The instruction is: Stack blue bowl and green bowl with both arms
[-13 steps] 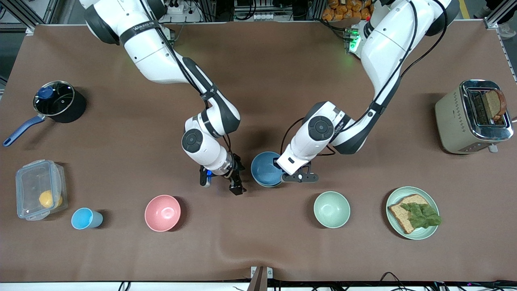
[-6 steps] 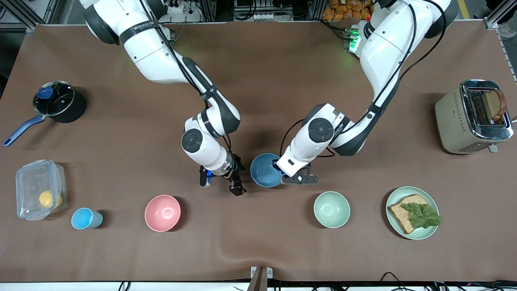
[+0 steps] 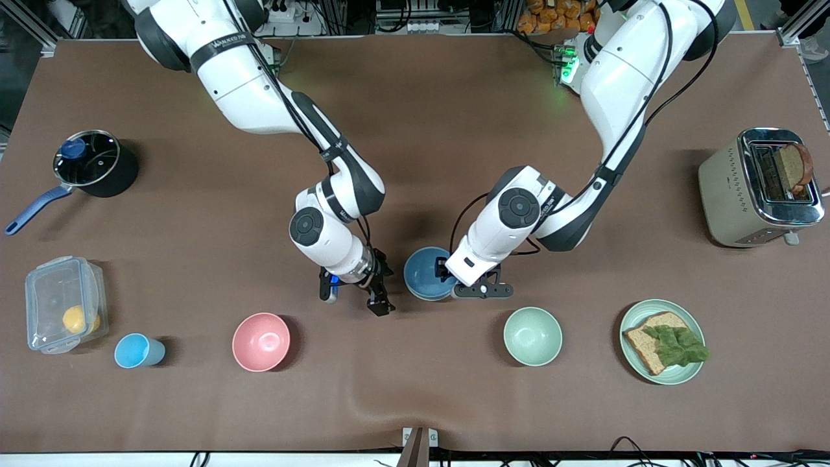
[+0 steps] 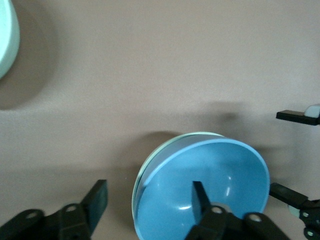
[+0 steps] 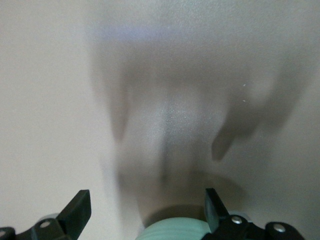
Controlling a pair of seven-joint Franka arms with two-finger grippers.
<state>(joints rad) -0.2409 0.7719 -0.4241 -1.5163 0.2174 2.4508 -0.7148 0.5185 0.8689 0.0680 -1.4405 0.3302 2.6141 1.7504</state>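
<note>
The blue bowl (image 3: 425, 272) (image 4: 225, 185) sits nested in the green bowl (image 4: 136, 187), of which only a thin rim shows around it, at the table's middle. My left gripper (image 3: 449, 275) (image 4: 149, 192) is open astride the stack's rim. One finger (image 4: 200, 195) is inside the blue bowl and the other (image 4: 97, 197) is outside, neither touching it. My right gripper (image 3: 355, 297) (image 5: 145, 210) stands open beside the stack toward the right arm's end, holding nothing. A pale green curved surface (image 5: 175, 232), seemingly the green bowl's wall, shows low between its fingers.
Nearer the camera stand a pink bowl (image 3: 260, 342), a light-blue cup (image 3: 137, 350), a paler mint bowl (image 3: 533, 336) (image 4: 6, 40) and a plate (image 3: 694, 373) with a sandwich. A clear box (image 3: 63, 303) and a pot (image 3: 94, 163) are at the right arm's end, a toaster (image 3: 733, 188) at the left arm's.
My left gripper has opened and let go of the blue bowl's rim, leaving the bowl resting in the green one. The right arm has barely moved.
</note>
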